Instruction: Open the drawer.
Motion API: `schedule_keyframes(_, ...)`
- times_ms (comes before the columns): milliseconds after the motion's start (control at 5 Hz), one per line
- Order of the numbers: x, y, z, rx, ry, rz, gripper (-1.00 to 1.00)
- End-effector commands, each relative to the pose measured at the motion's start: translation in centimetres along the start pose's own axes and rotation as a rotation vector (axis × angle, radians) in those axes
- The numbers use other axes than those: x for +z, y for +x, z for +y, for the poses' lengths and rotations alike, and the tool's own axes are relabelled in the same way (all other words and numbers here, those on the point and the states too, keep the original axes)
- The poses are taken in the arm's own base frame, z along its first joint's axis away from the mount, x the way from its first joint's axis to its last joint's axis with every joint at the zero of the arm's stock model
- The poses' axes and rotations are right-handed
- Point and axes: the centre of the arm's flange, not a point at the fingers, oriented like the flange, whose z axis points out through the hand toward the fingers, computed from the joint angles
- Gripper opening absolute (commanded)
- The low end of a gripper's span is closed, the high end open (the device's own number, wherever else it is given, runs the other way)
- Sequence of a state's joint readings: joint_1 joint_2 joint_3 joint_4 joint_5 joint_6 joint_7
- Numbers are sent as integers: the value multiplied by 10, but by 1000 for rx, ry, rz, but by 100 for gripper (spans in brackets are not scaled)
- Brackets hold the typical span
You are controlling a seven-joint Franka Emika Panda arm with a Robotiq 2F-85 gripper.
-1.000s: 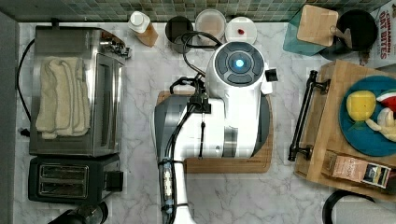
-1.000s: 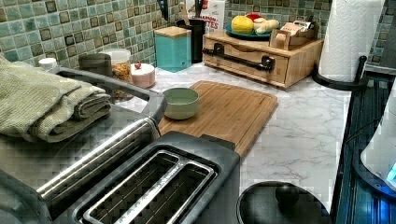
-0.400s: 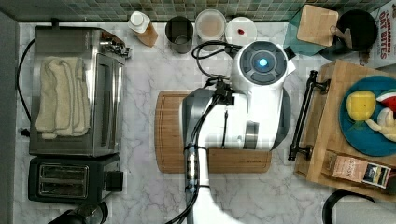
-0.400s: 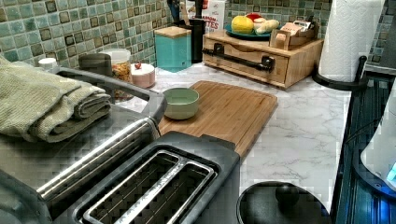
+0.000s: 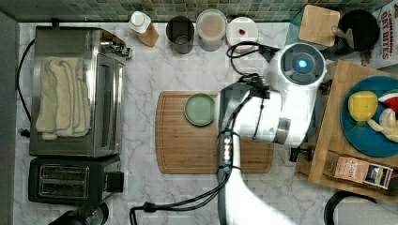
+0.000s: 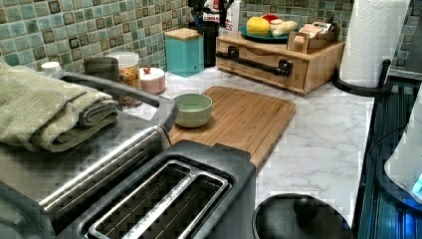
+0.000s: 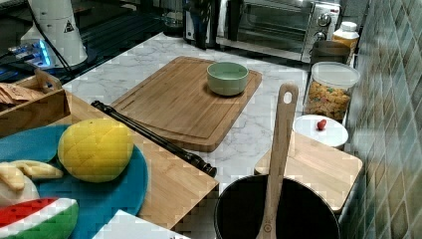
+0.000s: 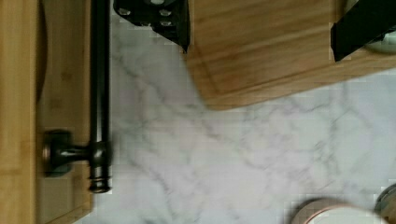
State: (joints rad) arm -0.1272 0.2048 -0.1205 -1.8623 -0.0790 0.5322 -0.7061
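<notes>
Marble counter (image 6: 323,144): one drawer (image 6: 263,63), shut; one bar handle (image 8: 99,88).

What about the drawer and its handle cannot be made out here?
Drawer inside: shut in the left view, its front hides it.
Handle middle: the arm covers it in the top view.
Handle's other end: cut off by the edge in the wrist view.

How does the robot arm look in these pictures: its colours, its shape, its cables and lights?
The arm has rounded glossy white shells with grey joint bands. One round cap carries a glowing blue light. Black cables loop along it. In the wrist view, the gripper's fingers are black.
</notes>
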Motion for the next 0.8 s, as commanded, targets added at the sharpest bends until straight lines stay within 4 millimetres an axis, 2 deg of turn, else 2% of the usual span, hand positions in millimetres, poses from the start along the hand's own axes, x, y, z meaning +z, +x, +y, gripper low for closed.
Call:
schedule_keyframes(200, 29, 16, 87, 83, -115, 41, 100)
schedule_keyframes(400, 43, 24, 80, 96, -130, 5, 100)
schedule_keyframes(800, 68, 26, 82, 137, -156, -45, 100)
